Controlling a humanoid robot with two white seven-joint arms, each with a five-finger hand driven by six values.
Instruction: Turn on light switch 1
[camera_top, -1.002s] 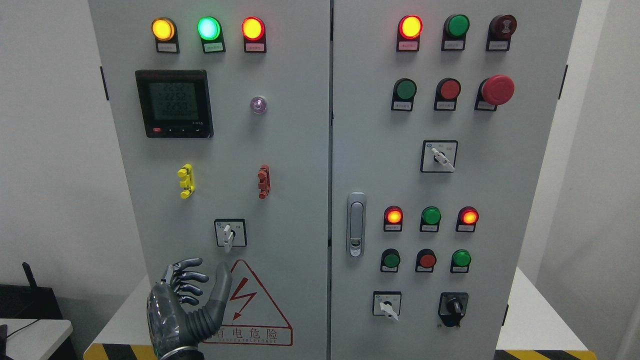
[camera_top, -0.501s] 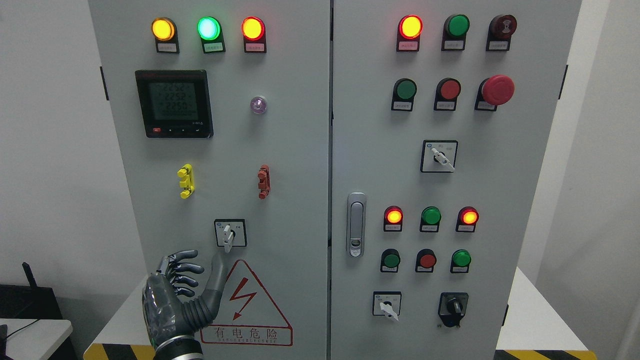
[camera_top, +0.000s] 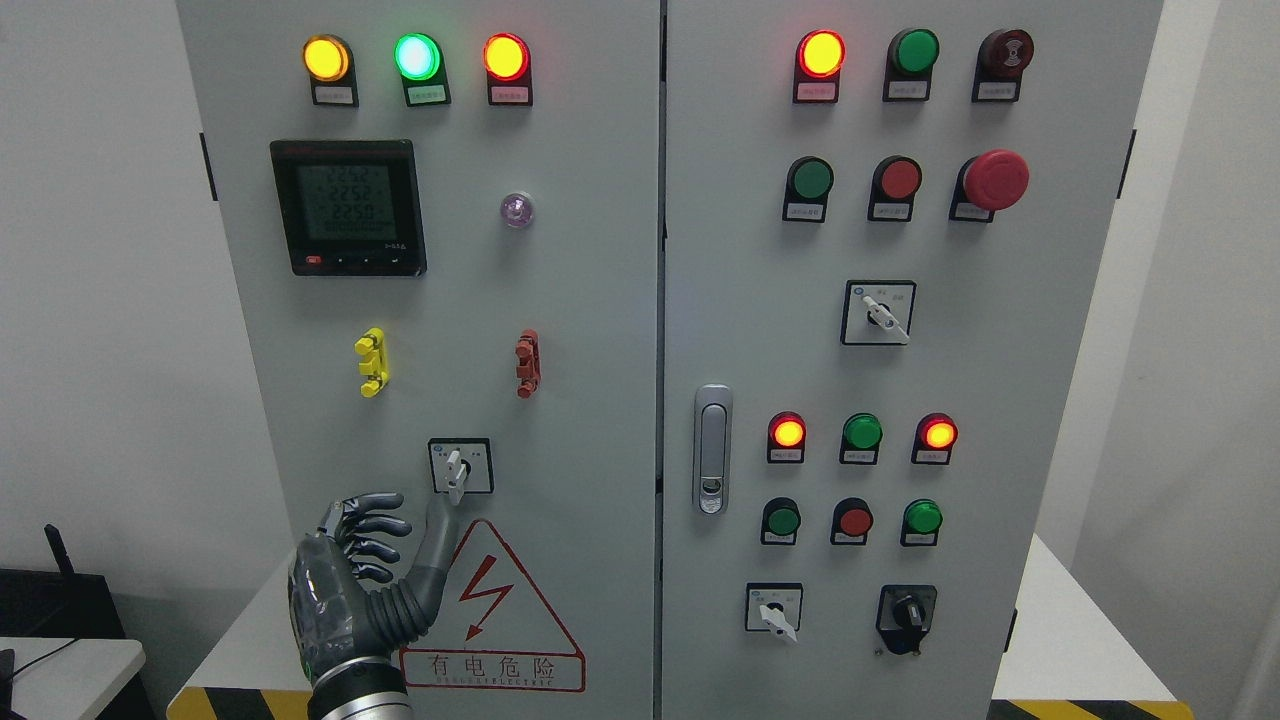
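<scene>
Fingers (camera_top: 375, 525) of the left hand (camera_top: 365, 580) are spread apart and hold nothing, the thumb reaching up toward the switch (camera_top: 457, 468) low on the left door of the cabinet (camera_top: 590, 300), its tip just below the white lever; whether they touch cannot be told. Bare grey door lies to the left of the hand as far as the cabinet's edge. A warning triangle (camera_top: 495, 600) sits just right of the wrist. Above the switch hang a yellow clip (camera_top: 372, 362) and a red clip (camera_top: 527, 363), well apart.
</scene>
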